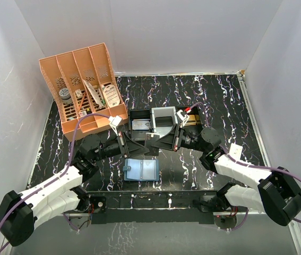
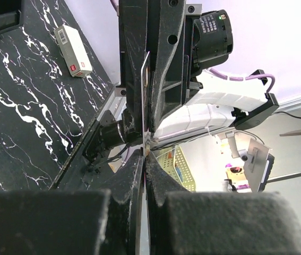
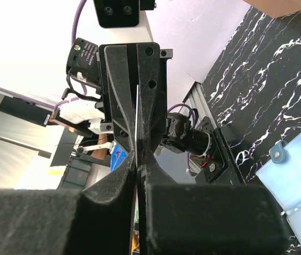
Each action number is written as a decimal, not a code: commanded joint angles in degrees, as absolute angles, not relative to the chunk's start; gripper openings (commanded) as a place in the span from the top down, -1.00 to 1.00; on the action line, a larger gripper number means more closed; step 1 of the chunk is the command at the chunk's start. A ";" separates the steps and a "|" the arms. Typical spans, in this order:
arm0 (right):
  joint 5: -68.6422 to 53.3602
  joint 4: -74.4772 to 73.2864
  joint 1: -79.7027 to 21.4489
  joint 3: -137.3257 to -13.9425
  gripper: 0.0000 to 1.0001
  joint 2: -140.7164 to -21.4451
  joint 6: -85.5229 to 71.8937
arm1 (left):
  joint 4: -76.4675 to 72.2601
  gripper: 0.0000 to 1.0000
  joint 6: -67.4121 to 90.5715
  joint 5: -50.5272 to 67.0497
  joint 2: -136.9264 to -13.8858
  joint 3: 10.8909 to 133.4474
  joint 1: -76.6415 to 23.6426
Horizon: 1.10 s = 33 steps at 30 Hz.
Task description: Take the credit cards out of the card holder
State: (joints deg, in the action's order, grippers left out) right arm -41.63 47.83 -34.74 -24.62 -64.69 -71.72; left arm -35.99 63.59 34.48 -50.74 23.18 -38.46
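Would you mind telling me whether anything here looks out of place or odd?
Yes: the left gripper and right gripper are both shut on one card, edge-on in mid-air near the open card holder. A small white box also lies askew near the right edge of the table.

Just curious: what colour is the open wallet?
Light blue; the card holder shows best from the top camera.

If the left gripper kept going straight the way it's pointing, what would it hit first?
The right gripper. It faces the left gripper almost tip to tip, both apparently shut on one edge-on credit card, with hardly any gap between.
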 commanded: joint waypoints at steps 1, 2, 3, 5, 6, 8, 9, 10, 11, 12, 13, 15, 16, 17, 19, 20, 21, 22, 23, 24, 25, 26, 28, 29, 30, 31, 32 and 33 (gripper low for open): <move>-42.53 52.46 -34.88 -26.63 1.00 -64.50 -72.41 | -42.29 1.00 65.86 32.92 -50.68 21.58 -38.41; -42.32 52.47 -34.88 -26.63 1.00 -64.37 -72.46 | -42.12 1.00 65.71 33.12 -50.88 21.77 -38.41; -41.79 52.28 -34.88 -26.51 1.00 -63.97 -72.46 | -41.54 1.00 65.41 33.52 -51.12 22.07 -38.41; -40.04 51.27 -34.88 -26.13 1.00 -63.25 -71.98 | -37.01 0.88 63.62 33.32 -50.84 23.14 -38.41; -39.55 50.25 -34.83 -26.29 1.00 -62.84 -71.34 | -34.59 0.69 62.58 32.76 -50.50 23.74 -38.41; -38.62 46.68 -34.73 -27.13 1.00 -62.17 -69.00 | -29.79 0.17 60.62 31.37 -49.37 24.72 -38.45; -37.94 44.83 -34.72 -27.44 1.00 -61.69 -67.83 | -26.74 -0.08 59.52 30.29 -48.66 25.21 -38.41; -37.21 43.30 -34.65 -27.73 1.00 -61.25 -66.83 | -23.68 -0.26 58.45 28.99 -47.81 25.71 -38.41; -36.51 41.70 -34.51 -27.99 1.00 -60.73 -65.75 | -20.64 -0.40 57.35 27.38 -46.90 26.17 -38.40; -35.16 39.65 -34.32 -28.33 1.00 -59.72 -64.49 | -17.63 -0.53 56.33 25.56 -45.87 26.45 -38.40; -33.70 37.26 -34.15 -28.69 1.00 -58.68 -63.06 | -14.76 -0.70 55.43 23.77 -44.97 26.78 -38.33; -29.71 30.45 -34.02 -30.04 1.00 -56.16 -58.99 | -8.61 -0.96 53.91 19.55 -43.11 27.54 -38.36; -27.28 27.04 -33.96 -30.55 1.00 -54.67 -56.88 | -5.71 -0.97 53.24 17.40 -42.47 28.15 -38.32; -24.87 24.43 -33.94 -30.85 1.00 -53.20 -54.41 | -2.71 -0.97 52.27 15.50 -42.04 28.88 -38.32; -19.58 20.75 -34.00 -30.81 1.00 -50.30 -51.30 | 3.32 -0.97 49.97 11.92 -41.66 31.33 -38.32; -16.70 19.03 -33.97 -30.81 1.00 -49.07 -49.86 | 6.61 -0.97 49.02 9.84 -41.73 32.13 -38.31; -14.06 17.13 -33.93 -31.03 1.00 -48.09 -48.39 | 9.57 -0.97 48.23 7.58 -41.82 33.61 -38.32; -12.02 15.28 -34.01 -31.48 1.00 -47.33 -45.86 | 12.01 -0.97 47.26 5.47 -41.91 34.52 -38.32; -10.36 14.01 -34.00 -31.92 1.00 -46.62 -43.66 | 13.97 -0.97 46.23 3.32 -42.07 35.49 -38.32; -9.08 13.10 -34.00 -32.37 1.00 -46.18 -41.53 | 15.68 -0.97 45.14 1.77 -42.17 36.41 -38.32; -8.11 12.55 -34.02 -32.73 1.00 -45.81 -39.46 | 17.30 -0.97 44.26 0.07 -42.37 37.28 -38.31; -7.45 12.26 -34.00 -33.28 1.00 -45.50 -37.42 | 18.88 -0.97 43.61 -1.54 -42.69 38.09 -38.31; -6.18 10.51 -34.09 -34.54 1.00 -45.36 -33.23 | 20.75 -0.97 41.63 -3.49 -43.75 39.26 -38.24; -5.52 9.84 -34.05 -35.06 1.00 -45.33 -31.61 | 21.20 -0.97 39.98 -3.74 -44.60 39.65 -38.11; -4.80 9.37 -34.09 -35.57 1.00 -45.41 -29.92 | 22.01 -0.97 38.78 -3.69 -45.65 40.32 -37.69; -4.58 8.89 -34.10 -36.07 1.00 -45.50 -28.04 | 22.92 -0.97 37.62 -2.94 -46.74 41.19 -37.01; -4.71 8.22 -34.10 -36.70 1.00 -45.71 -25.60 | 23.70 -0.97 36.44 -1.97 -47.77 42.03 -36.33; -4.72 7.38 -34.05 -37.49 1.00 -45.92 -23.40 | 24.70 -0.97 35.75 -1.44 -48.52 42.62 -35.57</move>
State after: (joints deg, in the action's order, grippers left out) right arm -8.43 9.58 -34.30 -32.51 -46.33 -35.16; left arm 18.09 41.98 -0.12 -45.82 39.07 -37.69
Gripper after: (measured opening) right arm 0.009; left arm 0.985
